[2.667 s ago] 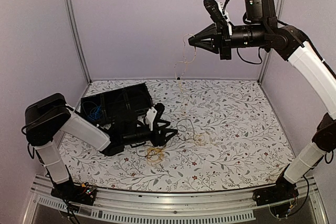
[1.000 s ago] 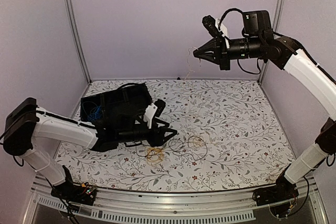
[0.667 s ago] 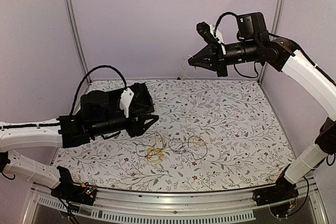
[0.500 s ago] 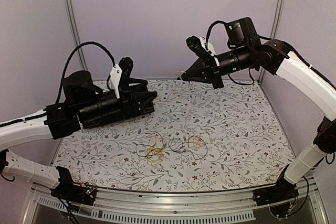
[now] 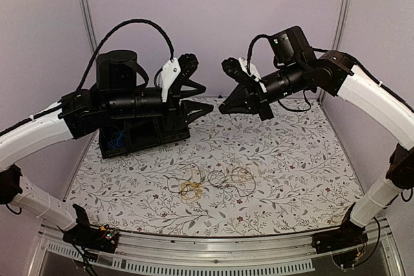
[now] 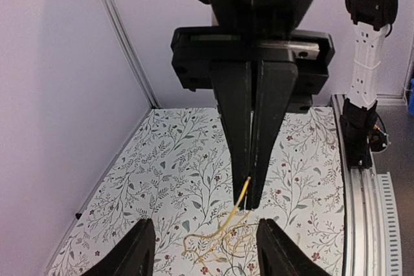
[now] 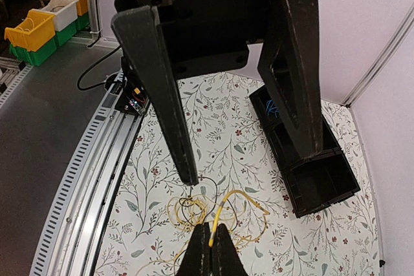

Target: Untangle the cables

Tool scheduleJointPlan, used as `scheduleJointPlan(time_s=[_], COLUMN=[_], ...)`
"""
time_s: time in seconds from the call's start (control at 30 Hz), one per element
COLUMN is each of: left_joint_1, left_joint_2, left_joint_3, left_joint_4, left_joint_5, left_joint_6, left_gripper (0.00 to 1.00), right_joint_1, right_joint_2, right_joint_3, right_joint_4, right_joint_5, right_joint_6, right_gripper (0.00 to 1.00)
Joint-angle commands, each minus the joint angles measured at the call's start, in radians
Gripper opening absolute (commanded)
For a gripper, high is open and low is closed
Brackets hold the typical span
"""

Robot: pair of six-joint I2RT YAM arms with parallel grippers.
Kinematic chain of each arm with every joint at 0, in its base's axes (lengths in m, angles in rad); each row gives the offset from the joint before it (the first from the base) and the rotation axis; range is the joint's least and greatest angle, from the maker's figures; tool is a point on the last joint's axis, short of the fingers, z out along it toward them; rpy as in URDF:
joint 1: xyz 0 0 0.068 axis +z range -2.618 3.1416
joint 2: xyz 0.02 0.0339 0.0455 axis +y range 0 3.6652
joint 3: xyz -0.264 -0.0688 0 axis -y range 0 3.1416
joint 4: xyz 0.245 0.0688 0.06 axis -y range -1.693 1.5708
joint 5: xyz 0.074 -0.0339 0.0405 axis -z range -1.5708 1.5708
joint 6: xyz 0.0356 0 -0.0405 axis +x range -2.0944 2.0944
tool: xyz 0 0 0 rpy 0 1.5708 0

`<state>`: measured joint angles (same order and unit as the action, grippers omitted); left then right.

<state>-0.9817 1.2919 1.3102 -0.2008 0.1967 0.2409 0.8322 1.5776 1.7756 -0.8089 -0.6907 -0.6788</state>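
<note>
Ok, far left: black bin [image 5: 145, 139] sits on the worktop [image 5: 304, 159], blue cable [image 5: 116, 139] inside it. Left gripper [image 5: 206, 99] hangs mid-air at upper centre, jaws wide, nothing between them. Lower centre, loose cables [image 5: 213, 182] lie on the worktop: yellow coil [image 5: 189, 189], dark loop [image 5: 217, 178] and pale loop [image 5: 243, 174], overlapping. Right gripper [image 5: 223, 108] faces the left one nose to nose, just apart, jaws pinched on a thin yellow cable [image 7: 222, 214].

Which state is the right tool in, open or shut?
Shut: the right tool pinches the end of a yellow cable, no gap showing.
</note>
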Motion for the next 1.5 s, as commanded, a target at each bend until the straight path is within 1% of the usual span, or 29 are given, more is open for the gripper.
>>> scheduleJointPlan(time_s=[0.0,0.1,0.23,0.4,0.5,0.57,0.67,0.73,0.77,0.8,0.83,0.9,0.97,1.07,1.13,1.23,1.3,1.37,1.43,1.47], left_joint_1=[-0.007,-0.007,-0.007,-0.006,-0.007,-0.006,-0.006,-0.001,0.006,0.014,0.023,0.053,0.089,0.153,0.208,0.272,0.319,0.370,0.411,0.432], left_joint_2=[0.016,0.019,0.034,0.041,0.050,0.058,0.059,0.048,0.041,0.032,0.023,0.003,-0.020,-0.051,-0.069,-0.085,-0.094,-0.100,-0.100,-0.097], left_joint_3=[0.032,0.021,0.021,0.017,0.020,0.023,0.017,0.000,-0.009,-0.019,-0.024,-0.022,-0.019,-0.011,-0.009,-0.012,-0.019,-0.021,-0.024,-0.025], left_joint_4=[-0.094,-0.073,-0.068,-0.040,-0.034,-0.032,-0.017,0.006,0.018,0.032,0.040,0.041,0.039,0.023,0.011,0.000,0.002,0.003,0.004,0.003], left_joint_5=[0.046,0.050,0.074,0.058,0.052,0.049,0.029,0.010,0.005,-0.009,-0.029,-0.050,-0.078,-0.131,-0.176,-0.296,-0.338,-0.346,-0.374,-0.389], left_joint_6=[0.047,0.050,0.058,0.056,0.061,0.064,0.063,0.055,0.052,0.042,0.033,0.006,-0.021,-0.057,-0.071,-0.101,-0.118,-0.131,-0.128,-0.124], left_gripper=[0.52,0.48,0.40,0.28,0.24,0.18,0.05,0.01,0.00,0.00,0.00,0.00,0.00,0.00,0.00,0.00,0.00,0.00,0.00,0.00], right_joint_1=[0.010,0.011,0.012,0.012,0.013,0.013,0.013,0.013,0.013,0.009,-0.008,-0.090,-0.204,-0.329,-0.376,-0.424,-0.455,-0.490,-0.502,-0.502], right_joint_2=[0.015,0.015,0.019,0.025,0.027,0.028,0.030,0.029,0.026,0.020,0.010,-0.034,-0.089,-0.190,-0.244,-0.304,-0.322,-0.318,-0.300,-0.281], right_joint_3=[0.033,0.032,0.031,0.033,0.034,0.035,0.032,0.030,0.029,0.030,0.027,0.000,-0.059,-0.189,-0.290,-0.467,-0.576,-0.668,-0.739,-0.759], right_joint_4=[-0.015,-0.015,-0.011,-0.011,-0.011,-0.011,-0.008,-0.003,0.006,0.015,0.025,0.052,0.097,0.145,0.172,0.240,0.308,0.384,0.444,0.447], right_joint_5=[0.000,0.002,0.004,0.006,0.003,0.006,0.019,0.027,0.053,0.091,0.113,0.070,-0.011,-0.050,-0.057,-0.058,-0.046,-0.044,-0.031,-0.015], right_joint_6=[-0.010,-0.010,-0.006,-0.004,-0.005,-0.004,-0.005,0.001,0.003,0.004,0.013,0.028,0.056,0.077,0.084,0.090,0.095,0.105,0.130,0.129], right_gripper=[0.00,0.00,0.00,0.00,0.00,0.00,0.00,0.07,0.13,0.27,0.36,0.49,0.59,0.64,0.65,0.65,0.65,0.65,0.65,0.65])
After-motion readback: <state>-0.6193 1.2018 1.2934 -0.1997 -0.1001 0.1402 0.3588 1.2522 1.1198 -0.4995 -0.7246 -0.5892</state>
